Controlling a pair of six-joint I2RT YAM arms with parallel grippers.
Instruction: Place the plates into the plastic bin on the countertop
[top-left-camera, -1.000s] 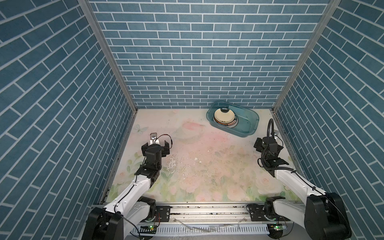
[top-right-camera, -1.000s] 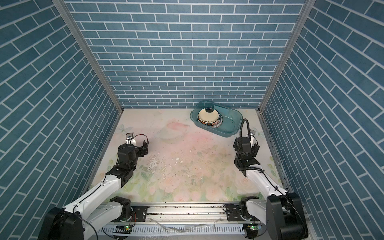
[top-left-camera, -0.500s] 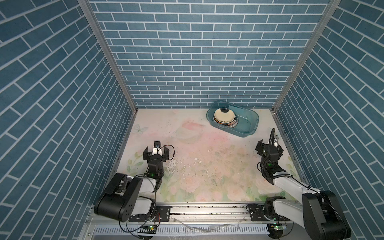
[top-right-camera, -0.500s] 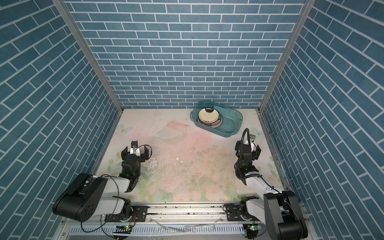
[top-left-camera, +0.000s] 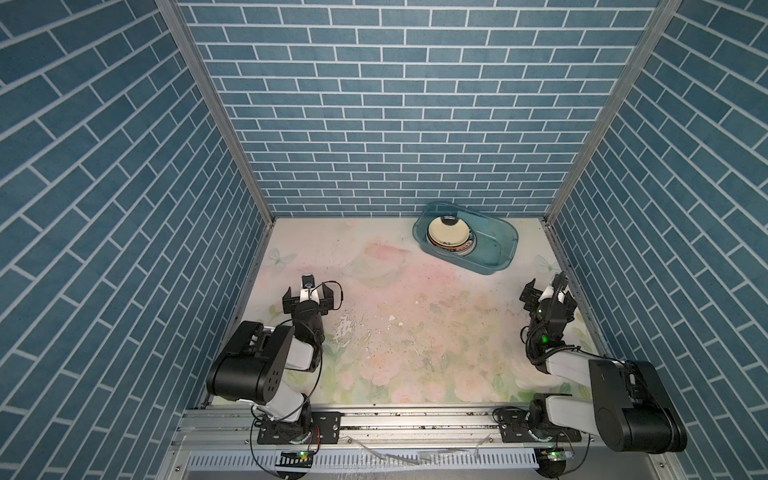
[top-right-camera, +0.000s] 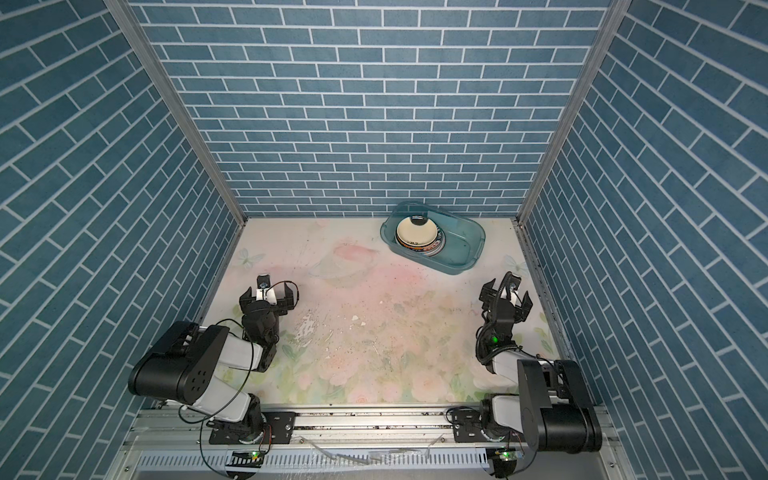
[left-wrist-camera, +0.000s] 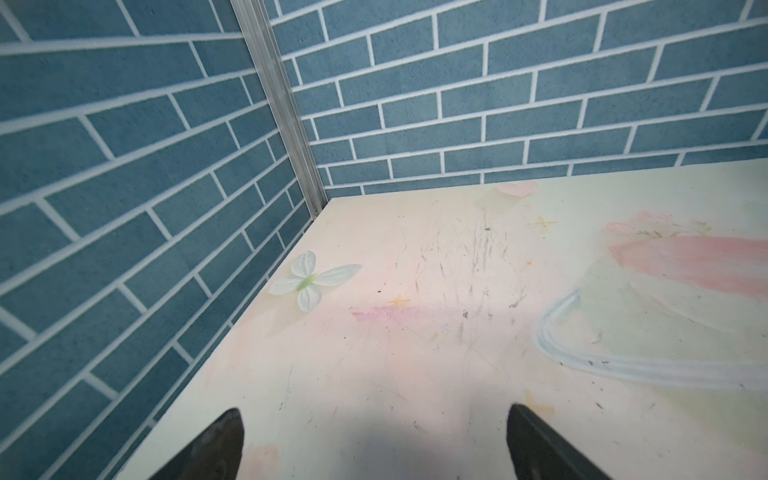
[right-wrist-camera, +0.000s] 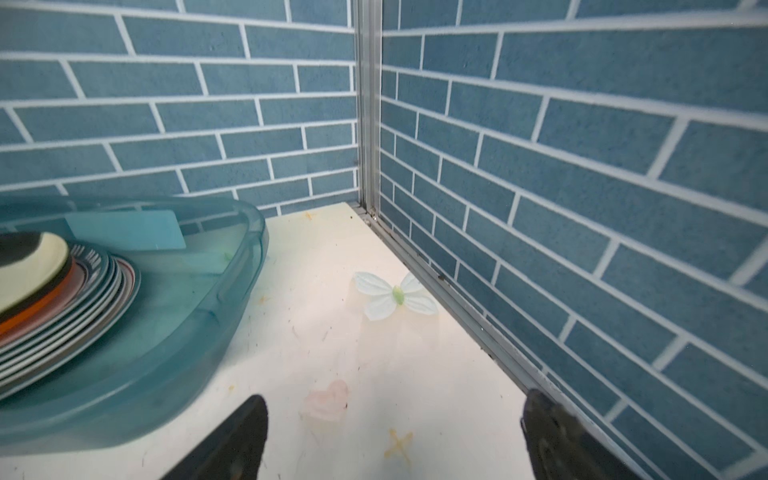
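Two arms, each folded back on itself close to the grey rail, with wrists pointing toward the far wall. Left gripper hangs well apart from the plastic bin, across the countertop from it. Its jaws are spread wide and hold nothing; floral print fills the gap in the left wrist view. Right gripper is nearer the bin, off its near side, jaws likewise wide and empty. Plates are stacked inside the bin, at the end toward the left gripper. The cream one with the black blot is on top, with an orange edge below it. Lettering rings one plate rim in the right wrist view but is too blurred to read. Pale blue rectangle on the bin wall: no text can be made out.
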